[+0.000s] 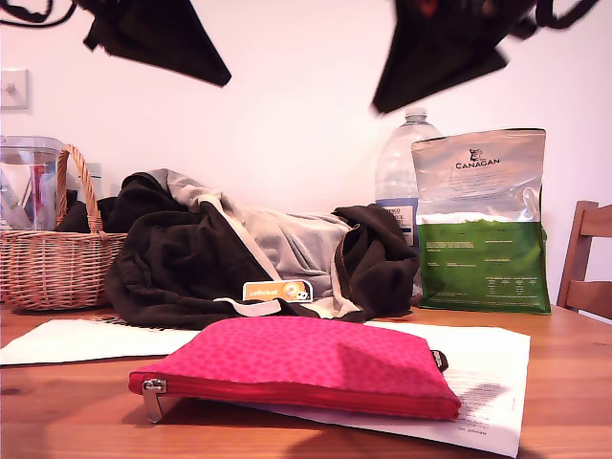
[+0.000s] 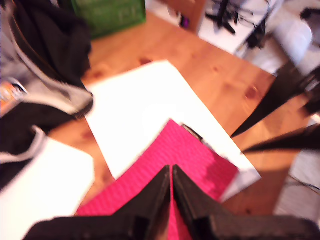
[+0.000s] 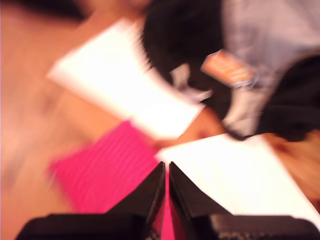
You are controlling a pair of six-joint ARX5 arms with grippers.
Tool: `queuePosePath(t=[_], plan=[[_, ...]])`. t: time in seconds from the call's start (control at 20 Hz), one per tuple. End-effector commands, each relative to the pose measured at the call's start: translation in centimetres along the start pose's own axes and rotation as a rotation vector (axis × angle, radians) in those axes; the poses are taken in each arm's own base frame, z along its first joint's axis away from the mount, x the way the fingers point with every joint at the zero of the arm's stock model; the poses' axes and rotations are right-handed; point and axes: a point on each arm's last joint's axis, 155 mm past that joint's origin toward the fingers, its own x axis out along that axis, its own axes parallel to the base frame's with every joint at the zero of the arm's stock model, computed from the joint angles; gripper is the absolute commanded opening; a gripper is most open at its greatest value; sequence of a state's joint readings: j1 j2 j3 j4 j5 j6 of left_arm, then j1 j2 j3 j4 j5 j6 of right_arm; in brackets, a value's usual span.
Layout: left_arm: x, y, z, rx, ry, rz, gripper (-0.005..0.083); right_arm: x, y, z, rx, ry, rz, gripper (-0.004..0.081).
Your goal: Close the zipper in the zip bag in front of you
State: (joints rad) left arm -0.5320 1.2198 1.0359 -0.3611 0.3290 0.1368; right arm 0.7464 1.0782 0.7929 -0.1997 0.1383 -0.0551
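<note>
The zip bag (image 1: 306, 368) lies flat on the wooden surface (image 1: 57, 411) nearest the camera, partly on a white sheet (image 1: 478, 373). The zipper (image 1: 306, 390) runs along its near long edge; the silver slider (image 1: 153, 386) sits at the exterior view's left end, pull tab hanging. Behind the bag lies a heap of dark clothing (image 1: 191, 258); a wicker basket (image 1: 57, 268) stands at the exterior view's left, a green-and-silver foil bag (image 1: 483, 229) and a water bottle (image 1: 406, 172) at its right. My first hand (image 2: 172, 172) hangs above the bag, fingers pressed together, holding nothing. My second hand (image 3: 167, 169) likewise: fingers together, empty, above the bag.
</note>
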Motion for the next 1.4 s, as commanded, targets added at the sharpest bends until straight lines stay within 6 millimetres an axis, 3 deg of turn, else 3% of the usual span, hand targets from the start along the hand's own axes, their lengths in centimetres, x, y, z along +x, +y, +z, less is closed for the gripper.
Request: queuePosePath(t=[0.0,0.2,0.45,0.6,0.85,1.05,1.2,1.35], plan=[[0.6,0.7,-0.2,-0.021,-0.021,0.025,-0.0024,0.3,-2.3,0.4,0.070,-0.027,-0.058,-0.0013],[0.8,2.7,0.7,-0.046,-0.135,0.126,-0.0024,0.2,-8.0,2.7,0.216,-0.185,-0.136,-0.0013],[-0.3,5.5,-0.7,-0.120,-0.230,0.217,-0.0024,-1.3,-15.0,1.8,0.289,-0.242,-0.222,-0.0013],[-1.9,7.1,-2.5,-0.146,-0.252,0.272,-0.0024,-2.2,-16.7,-0.3,0.277,-0.242,-0.228,-0.0013],[-5.4,7.2,-5.6,-0.158,-0.302,0.335,-0.0024,-4.6,-14.4,-3.5,0.251,-0.313,-0.235,-0.0013],[-7.9,5.3,-8.4,-0.188,-0.306,0.336,-0.0024,-6.0,-9.5,-5.6,0.233,-0.303,-0.131,-0.0013],[-9.9,3.8,-9.4,-0.187,-0.297,0.335,-0.0024,-7.6,-6.5,-5.8,0.188,-0.298,-0.058,-0.0013],[-11.4,2.5,-10.6,-0.201,-0.288,0.327,-0.0024,-9.3,-4.9,-5.6,0.176,-0.326,-0.017,-0.0013]])
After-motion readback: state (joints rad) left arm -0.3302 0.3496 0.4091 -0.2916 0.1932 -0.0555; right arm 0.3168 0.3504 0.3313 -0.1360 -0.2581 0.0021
